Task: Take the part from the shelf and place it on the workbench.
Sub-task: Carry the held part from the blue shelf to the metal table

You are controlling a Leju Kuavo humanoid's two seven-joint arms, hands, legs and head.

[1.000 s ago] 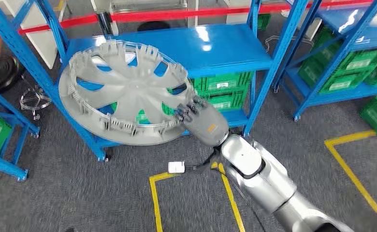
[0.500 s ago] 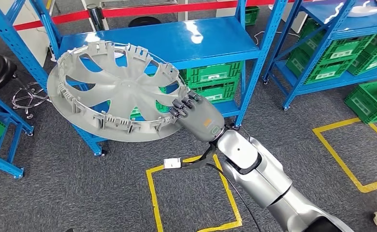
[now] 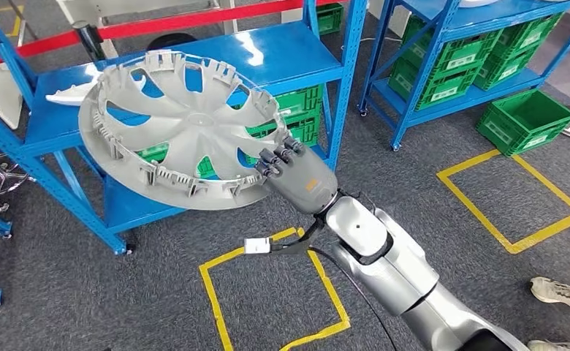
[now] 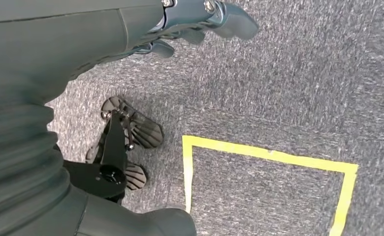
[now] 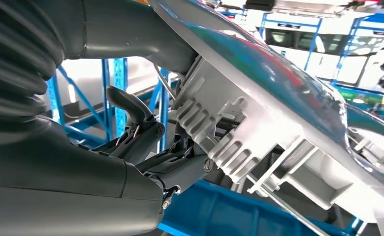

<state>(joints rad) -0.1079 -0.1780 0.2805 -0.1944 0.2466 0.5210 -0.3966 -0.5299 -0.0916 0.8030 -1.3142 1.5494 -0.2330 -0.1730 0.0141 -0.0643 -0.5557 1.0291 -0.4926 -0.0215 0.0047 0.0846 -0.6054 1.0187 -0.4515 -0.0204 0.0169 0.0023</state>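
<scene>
Right robot hand (image 3: 302,178) grips the rim of a large round grey plastic wheel cover (image 3: 180,128), tilted just beyond its fingers. Left robot hand (image 4: 200,22) hangs over grey carpet floor (image 4: 288,88), fingers loosely apart, holding nothing.

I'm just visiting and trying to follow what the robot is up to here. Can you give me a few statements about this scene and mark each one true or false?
1. The right hand holds the grey wheel cover by its rim. True.
2. The wheel cover lies flat on the blue shelf. False: it is held up in the air, tilted, in front of the shelf.
3. The left hand carries a second part. False: it holds nothing and hangs over the grey floor.
4. Green crates sit near the shelving. True.
</scene>
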